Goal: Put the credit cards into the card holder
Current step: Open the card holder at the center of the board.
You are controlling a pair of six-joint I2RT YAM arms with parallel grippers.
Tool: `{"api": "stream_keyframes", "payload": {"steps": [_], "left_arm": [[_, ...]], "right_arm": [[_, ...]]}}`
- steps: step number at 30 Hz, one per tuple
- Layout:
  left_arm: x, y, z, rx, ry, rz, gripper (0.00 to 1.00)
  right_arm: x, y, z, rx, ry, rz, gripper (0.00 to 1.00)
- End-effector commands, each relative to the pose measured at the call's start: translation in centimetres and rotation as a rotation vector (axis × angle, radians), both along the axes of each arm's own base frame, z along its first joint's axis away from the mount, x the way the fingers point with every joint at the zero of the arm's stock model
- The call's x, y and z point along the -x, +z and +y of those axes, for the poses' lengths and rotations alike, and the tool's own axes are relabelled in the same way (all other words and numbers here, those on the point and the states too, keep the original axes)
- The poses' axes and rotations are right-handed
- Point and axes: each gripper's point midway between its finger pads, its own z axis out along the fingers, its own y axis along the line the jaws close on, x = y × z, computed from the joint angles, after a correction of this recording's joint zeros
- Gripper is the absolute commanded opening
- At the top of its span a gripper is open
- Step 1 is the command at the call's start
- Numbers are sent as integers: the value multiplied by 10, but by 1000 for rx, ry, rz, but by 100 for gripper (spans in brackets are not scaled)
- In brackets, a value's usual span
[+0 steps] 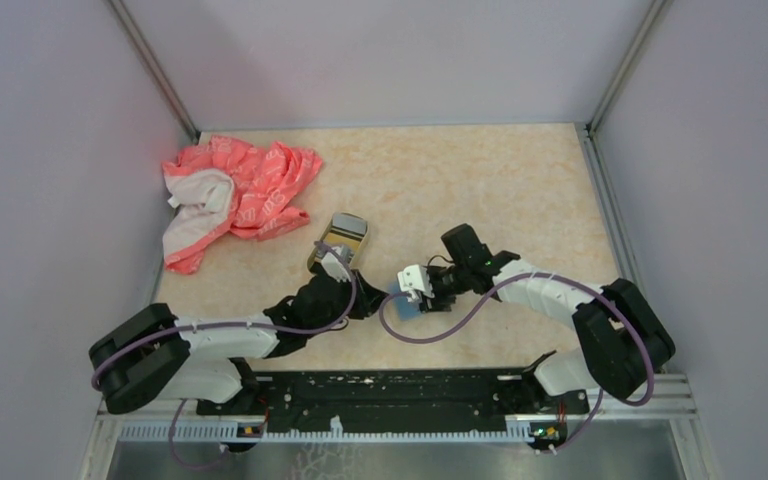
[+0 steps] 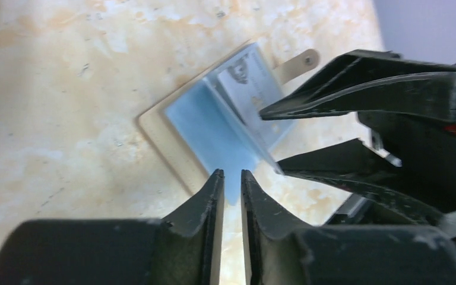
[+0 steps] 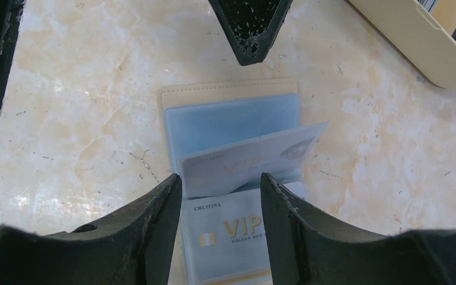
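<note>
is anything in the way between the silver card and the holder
Nothing visible: the card already sits tilted over the open holder, straddled by the right pincer.

One coral-pink cloth [image 1: 235, 195], white lettering and white lining, lies crumpled at your counter's far left corner, along the left edge. The counter [image 1: 500, 180] is beige and marbled. Pale lilac walls [image 1: 390, 60] close off the far, left and right edges. A black rail [image 1: 390, 390] runs along the near edge.
</note>
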Motion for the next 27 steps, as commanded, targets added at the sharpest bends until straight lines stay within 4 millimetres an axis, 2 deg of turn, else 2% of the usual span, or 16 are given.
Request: {"api": "stream_keyframes", "payload": {"steps": [1, 5, 9, 14, 20, 23, 27], "left_arm": [[-7, -10, 6, -121, 15, -9, 20], [-10, -12, -5, -141, -12, -9, 20], [-15, -9, -26, -142, -61, -10, 21], [-22, -19, -47, -170, -102, 8, 21], [-28, -30, -67, -201, -150, 26, 22], [-28, -23, -65, -188, -143, 6, 22], [-27, -14, -44, -194, -95, -31, 27]], "right_arm": [[-13, 19, 10, -39, 6, -37, 51], [-12, 18, 10, -36, 7, -31, 51], [-13, 18, 10, -36, 7, -29, 50], [-13, 22, 8, -45, 2, -19, 51], [-21, 43, -4, -112, -22, 2, 54], [-15, 43, -5, -133, 4, 4, 57], [-11, 32, -1, -117, 20, 12, 58]]}}
